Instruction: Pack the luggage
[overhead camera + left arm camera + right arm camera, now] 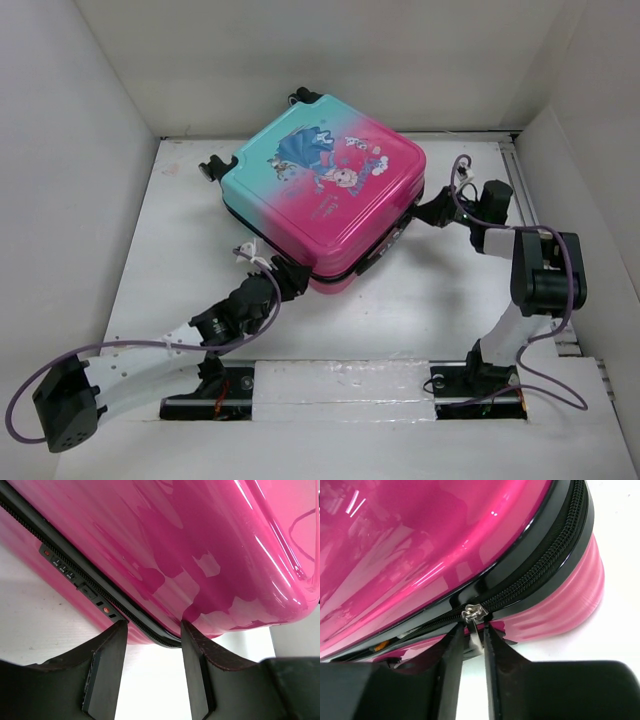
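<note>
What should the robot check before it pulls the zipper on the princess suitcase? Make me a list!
1. Lid of the luggage down flat: ok.
2. Right gripper has a finger on each side of the zipper pull: ok.
3. Zipper pull pinched tight: cannot tell.
4. Left gripper sits at the luggage's near corner, jaws open: ok.
5. Left gripper really pressing the shell to steady it: cannot tell.
6. Nothing poking out of the seam beside the lock: not ok.
</note>
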Robot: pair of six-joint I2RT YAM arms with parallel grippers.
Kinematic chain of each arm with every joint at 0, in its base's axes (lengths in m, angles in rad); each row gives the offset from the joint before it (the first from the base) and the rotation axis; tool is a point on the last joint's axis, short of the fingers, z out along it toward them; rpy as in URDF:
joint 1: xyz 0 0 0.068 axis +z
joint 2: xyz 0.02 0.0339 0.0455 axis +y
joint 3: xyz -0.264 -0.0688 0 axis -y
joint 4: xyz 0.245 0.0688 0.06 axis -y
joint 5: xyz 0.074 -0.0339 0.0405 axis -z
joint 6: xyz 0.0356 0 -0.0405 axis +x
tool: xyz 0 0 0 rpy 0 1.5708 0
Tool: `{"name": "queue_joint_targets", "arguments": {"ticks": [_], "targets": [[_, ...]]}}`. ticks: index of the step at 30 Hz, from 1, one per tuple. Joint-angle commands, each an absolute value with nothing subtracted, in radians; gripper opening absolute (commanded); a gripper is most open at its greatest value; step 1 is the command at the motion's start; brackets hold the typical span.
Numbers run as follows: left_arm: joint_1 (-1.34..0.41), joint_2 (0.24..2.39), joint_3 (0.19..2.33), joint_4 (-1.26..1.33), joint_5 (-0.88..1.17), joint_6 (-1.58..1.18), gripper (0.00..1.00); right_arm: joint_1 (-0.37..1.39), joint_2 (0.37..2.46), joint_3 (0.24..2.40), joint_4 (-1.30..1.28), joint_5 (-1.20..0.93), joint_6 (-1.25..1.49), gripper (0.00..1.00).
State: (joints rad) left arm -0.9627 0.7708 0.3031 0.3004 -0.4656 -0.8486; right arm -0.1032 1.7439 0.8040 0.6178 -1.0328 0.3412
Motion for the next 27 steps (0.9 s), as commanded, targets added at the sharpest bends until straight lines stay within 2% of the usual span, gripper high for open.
{"name": "queue_joint_targets", "arguments": {"ticks": [1, 3, 7, 10, 14, 17, 22, 27], "targets": [[-0.963, 0.779, 0.29, 0.331, -0.463, -0.83, 0.42, -0.077, 1.761, 0.802, 0.749, -1.111, 0.387, 0.26], [-0.963, 0.758, 0.281, 0.322, -0.463, -0.83, 0.4, -0.077, 1.761, 0.802, 0.762, -1.101, 0.387, 0.14], [-0.963, 0.71, 0.249, 0.31, -0.451, -0.81, 0.36, -0.077, 1.761, 0.781, 0.827, -1.075, 0.428, 0.0], [-0.963, 0.71, 0.226, 0.344, -0.417, -0.799, 0.31, -0.077, 1.737, 0.735, 0.847, -1.04, 0.465, 0.0], [-0.963, 0.813, 0.212, 0.469, -0.379, -0.769, 0.3, -0.067, 1.657, 0.651, 0.828, -0.956, 0.476, 0.0], [-0.963, 1.018, 0.294, 0.572, -0.379, -0.732, 0.3, -0.041, 1.629, 0.612, 0.752, -0.891, 0.43, 0.0], [-0.904, 1.231, 0.417, 0.685, -0.379, -0.712, 0.3, 0.064, 1.579, 0.592, 0.654, -0.833, 0.367, 0.0], [-0.851, 1.31, 0.463, 0.778, -0.31, -0.723, 0.3, 0.222, 1.477, 0.539, 0.54, -0.743, 0.316, 0.0]]}}
